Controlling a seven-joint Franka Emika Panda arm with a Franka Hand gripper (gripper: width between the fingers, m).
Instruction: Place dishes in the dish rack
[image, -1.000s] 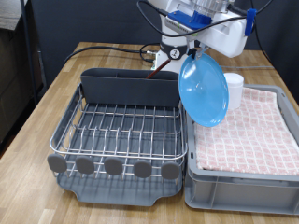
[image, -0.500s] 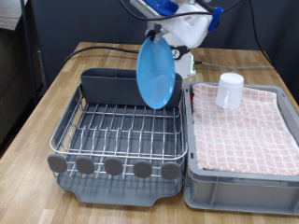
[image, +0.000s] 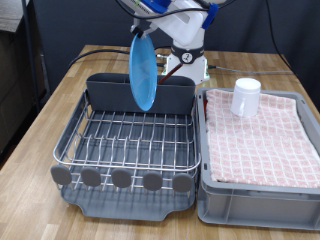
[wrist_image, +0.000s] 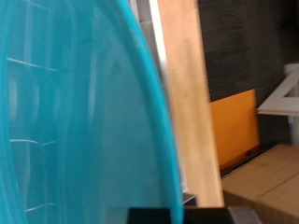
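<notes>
My gripper (image: 143, 32) is shut on the top rim of the round light-blue plate (image: 143, 72), which hangs on edge above the back half of the silver wire dish rack (image: 125, 140), in front of its grey caddy (image: 110, 92). The plate is clear of the wires. In the wrist view the plate (wrist_image: 75, 121) fills most of the picture. The small white cup (image: 246, 97) stands on the pink checked cloth in the grey bin (image: 262, 190) at the exterior view's right. The wooden spoon sticks up out of the caddy.
The rack sits on a dark grey tray with round grey discs (image: 122, 179) along its front. A wooden table (image: 40, 115) carries rack and bin. Cables and the robot base (image: 190, 70) stand behind the rack.
The gripper has carried the plate from over the bin to the exterior view's left, above the rack, and the plate has turned more edge-on. The cup has not moved.
</notes>
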